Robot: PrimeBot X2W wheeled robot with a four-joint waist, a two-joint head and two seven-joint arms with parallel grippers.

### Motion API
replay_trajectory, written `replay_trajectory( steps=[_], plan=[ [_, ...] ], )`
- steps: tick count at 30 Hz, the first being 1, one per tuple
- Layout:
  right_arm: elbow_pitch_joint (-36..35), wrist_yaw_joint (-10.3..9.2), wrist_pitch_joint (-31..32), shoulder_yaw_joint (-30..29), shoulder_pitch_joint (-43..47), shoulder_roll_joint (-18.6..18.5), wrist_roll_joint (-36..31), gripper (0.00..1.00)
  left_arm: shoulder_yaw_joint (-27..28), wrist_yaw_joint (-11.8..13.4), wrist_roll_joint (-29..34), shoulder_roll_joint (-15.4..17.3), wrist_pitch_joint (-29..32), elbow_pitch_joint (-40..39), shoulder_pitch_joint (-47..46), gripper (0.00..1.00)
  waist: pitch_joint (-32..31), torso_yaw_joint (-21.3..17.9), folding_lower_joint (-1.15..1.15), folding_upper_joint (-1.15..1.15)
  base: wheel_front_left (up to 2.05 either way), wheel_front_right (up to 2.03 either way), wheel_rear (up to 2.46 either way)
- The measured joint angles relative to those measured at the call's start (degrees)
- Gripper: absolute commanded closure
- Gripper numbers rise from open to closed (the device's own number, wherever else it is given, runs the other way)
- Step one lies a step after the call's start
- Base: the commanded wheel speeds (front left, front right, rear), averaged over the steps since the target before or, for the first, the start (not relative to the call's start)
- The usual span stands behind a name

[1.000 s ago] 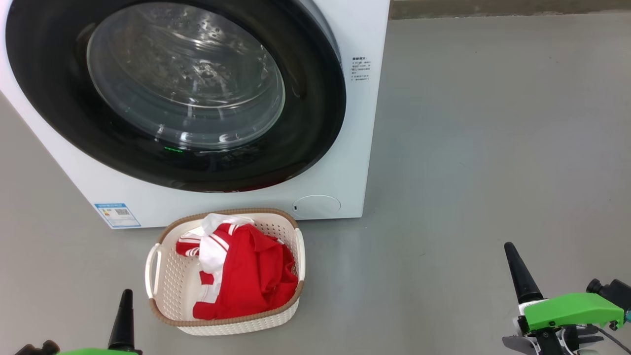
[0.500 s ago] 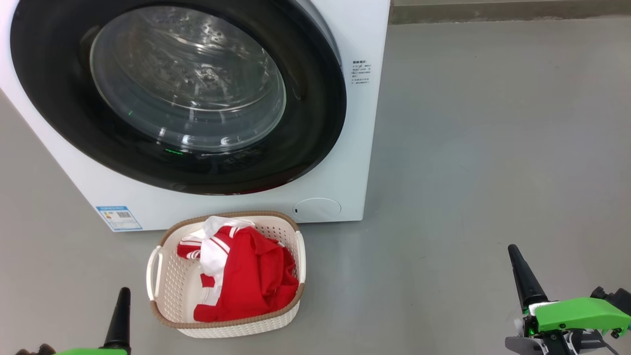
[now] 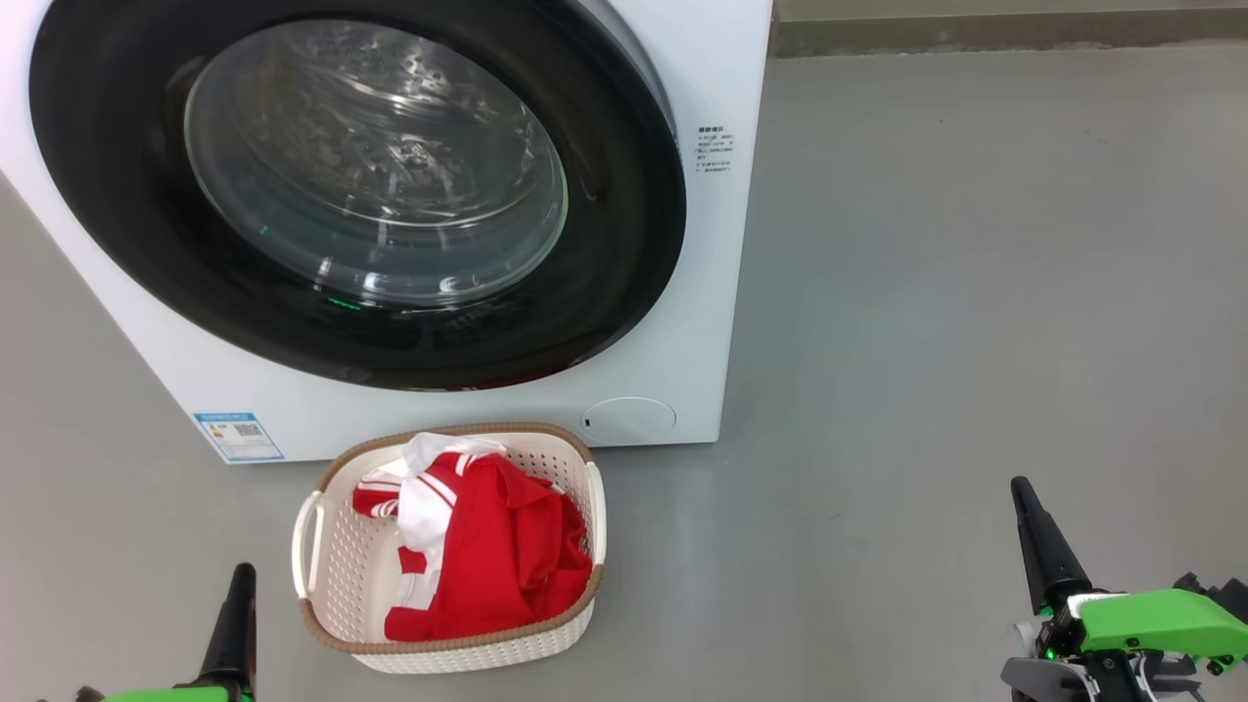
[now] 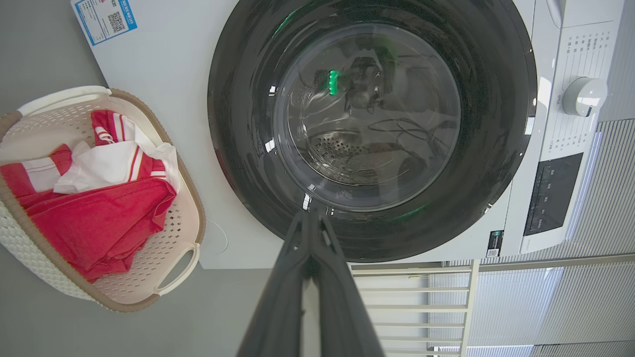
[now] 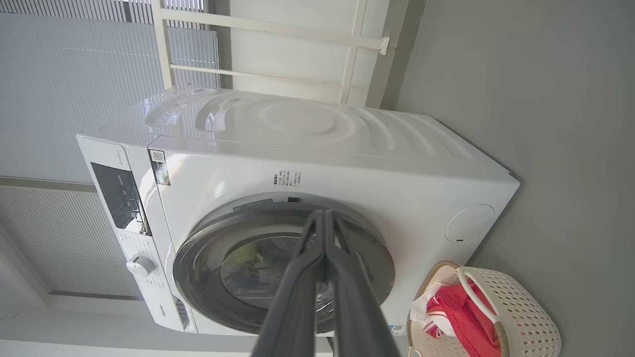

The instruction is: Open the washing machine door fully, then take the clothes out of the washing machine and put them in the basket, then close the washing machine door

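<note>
- Jaws on both sides are pressed together with nothing between them: left gripper [image 4: 310, 218] and right gripper [image 5: 325, 215] both empty.
- Dead ahead of both fingertip pairs: large round washing machine door [image 3: 375, 166], glossy black rim, bulging clear glass centre. Rim looks flush to the big white boxy washing machine [image 3: 702, 322]. Latch isn't visible, so can't confirm it caught.
- Bright red clothes [image 3: 497, 556] with white stripes lie bundled in the cream perforated plastic basket [image 3: 336, 575] with brown woven-look rim. That's just right of and ahead of the left fingertips, well left of the right ones.
- Perforated steel drum [image 4: 347, 148] seen through the glass: no red in it.
- Step, my read: all three parts look done, we're at the tail end. Next move calls for little: a check push on the rim if the latch is in doubt, otherwise hold clear.
- Room: bare grey floor [image 3: 926, 292] all around the right fingers, wide open. Left fingers sit near the basket's white side handle [image 3: 302, 546], so watch that on any forward reach. Basket's far rim sits close under the door's lower rim.
</note>
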Motion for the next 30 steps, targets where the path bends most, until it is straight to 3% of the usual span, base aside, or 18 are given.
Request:
replay_trajectory(
  steps=[11,30],
  plan=[
    [-1.09,0.0,1.43,-1.35,0.99,0.81,5.0,1.0,0.77,0.0,-6.28,-0.35,1.56,-0.43,-0.12,1.0,-0.41,0.06,0.0,0.0,0.0,0.0,0.0],
    [-1.1,0.0,1.43,-1.4,0.99,0.89,5.06,1.0,0.86,0.0,-6.28,-0.38,1.7,-0.58,-0.73,1.0,-0.41,0.06,0.0,0.0,0.0,0.0,0.0]
  ],
)
